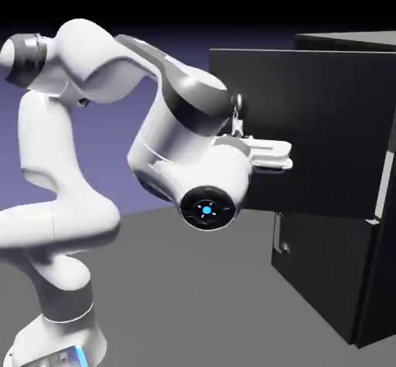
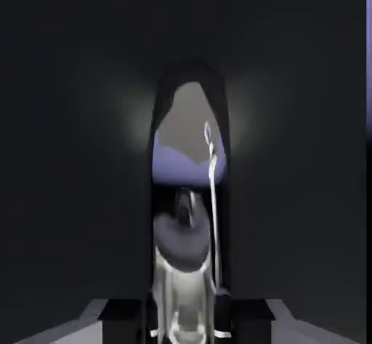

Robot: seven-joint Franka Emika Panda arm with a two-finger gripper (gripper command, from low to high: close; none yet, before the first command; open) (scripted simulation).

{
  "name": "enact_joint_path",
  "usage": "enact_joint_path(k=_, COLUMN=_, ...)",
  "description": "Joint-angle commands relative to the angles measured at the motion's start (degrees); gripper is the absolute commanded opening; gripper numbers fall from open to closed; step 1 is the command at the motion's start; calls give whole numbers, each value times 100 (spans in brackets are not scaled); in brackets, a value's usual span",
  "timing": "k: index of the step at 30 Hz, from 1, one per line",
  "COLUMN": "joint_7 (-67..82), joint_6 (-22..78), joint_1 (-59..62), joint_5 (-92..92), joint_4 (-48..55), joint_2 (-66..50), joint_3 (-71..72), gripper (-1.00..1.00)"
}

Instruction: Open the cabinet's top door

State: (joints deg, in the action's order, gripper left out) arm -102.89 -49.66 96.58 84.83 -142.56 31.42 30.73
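The top door [image 1: 309, 133] is open, swung out from the cabinet [image 1: 332, 280] so that its broad black face fills much of the exterior view's right half, above the lower door [image 1: 317, 261], whose own silver handle [image 1: 278, 232] shows under the swung panel. I have my gripper [image 2: 187, 321] closed on the top door's handle [image 1: 237, 114] – in the hand view, bright metal runs up from between the fingertips, and in the exterior view the handle's upper end pokes out just above the white hand. The floor [image 1: 193, 296] is plain grey, and the backdrop [image 1: 178, 180] behind it is blue-violet, fading to black at the top. The door's free edge is toward the exterior view's left, with backdrop showing past it; its bottom edge overlaps the upper part of the cabinet front, and a pale strip [image 1: 385, 183] shows near its other side. I see open room between that free edge and the upright lower part of the arm [image 1: 50, 141], and bare floor below the wrist. In the hand view the dark panel takes up most of the picture, bar a grey and violet patch above the fingers and a thin violet sliver down the right side. My arm climbs from its base at the exterior view's lower left, bends over high up, then slopes down to the wrist [image 1: 206, 210] – its round cap, lit blue, faces the camera, and the hand reaches sideways from there, in front of the door.
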Motion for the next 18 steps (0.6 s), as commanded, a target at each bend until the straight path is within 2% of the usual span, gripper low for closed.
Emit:
enact_joint_path(k=1, joint_7=91, joint_6=62, joint_1=49, joint_5=-187, joint_4=165, joint_2=-208, joint_3=20, gripper=-100)
enact_joint_path(k=18, joint_7=408, joint_6=675, joint_1=63, joint_5=-2674, joint_4=3365, joint_2=-3734, joint_3=450, gripper=-100)
